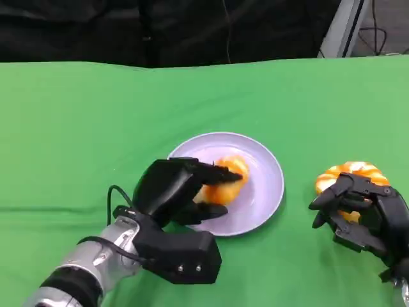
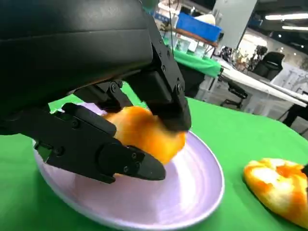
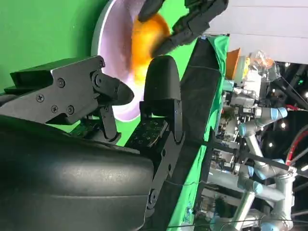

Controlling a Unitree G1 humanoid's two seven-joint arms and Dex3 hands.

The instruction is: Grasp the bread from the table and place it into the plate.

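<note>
Looking down from the head view, we see a green table (image 1: 77, 115) with a pale lilac plate (image 1: 262, 192) near its middle. Our left hand (image 1: 176, 188) reaches over the near rim of that plate and grips an orange piece of bread (image 1: 229, 185), which sits over the plate's inner surface. In the left wrist view the bread (image 2: 144, 132) is caught between the black fingers (image 2: 163, 96) above it and the thumb below, just over the plate (image 2: 192, 187); we cannot tell whether its underside touches the plate.

To the right of the plate, apart from it, a second piece of bread (image 1: 354, 173) with orange and white stripes lies on the green cloth. Our right hand (image 1: 364, 211) hovers at its near side, fingers slightly spread and bent over the near edge of it. We see no grip there: the fingers are parted and hold nothing. The left wrist view shows this striped bread (image 2: 279, 185) lying flat on the table beside the plate.

In the right wrist view, the right hand's fingers (image 3: 161, 86) stand apart, and beyond them the plate (image 3: 103, 33) and the bread held by the left hand (image 3: 147, 36) show, somewhat blurred.
</note>
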